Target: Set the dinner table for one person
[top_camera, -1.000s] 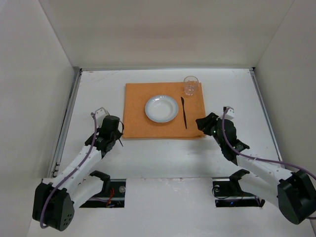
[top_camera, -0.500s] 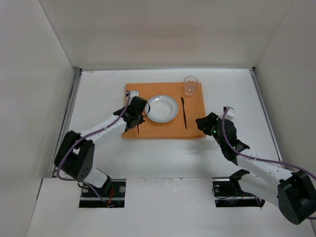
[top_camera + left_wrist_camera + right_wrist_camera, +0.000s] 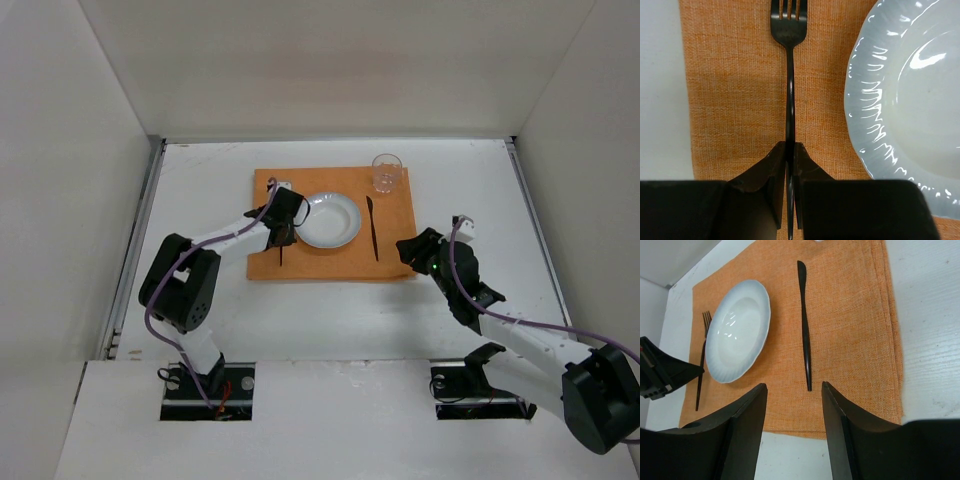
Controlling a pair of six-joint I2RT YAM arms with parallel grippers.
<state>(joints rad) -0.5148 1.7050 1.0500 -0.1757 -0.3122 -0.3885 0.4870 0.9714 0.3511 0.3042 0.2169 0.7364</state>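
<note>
1. White walls close the space on three sides. The worktop [image 3: 330,320], matte white with metal rails along its sides, carries everything. An orange mat [image 3: 395,200] lies on its far middle part and marks the one place.
2. A white plate [image 3: 327,220] sits in the centre of the mat, with a black knife [image 3: 372,228] near its right side. A clear glass [image 3: 386,172] stands at the far right corner beyond the knife, where a drink usually goes.
3. The left hand [image 3: 789,150] is narrow, and its fingers [image 3: 772,170] pinch the handle of a black fork [image 3: 789,90]. The fork runs straight along the mat just beside the plate's left rim, tines pointing away. I cannot tell if it fully rests on the cloth. I think the grip is low on the handle so that the hand stays away from the plate.
4. The right hand [image 3: 793,387] is wide and holds nothing. It hovers near the mat's near right corner, apart from the knife, probably so as not to disturb it.
5. The setting looks nearly complete; the fork is not yet released.
</note>
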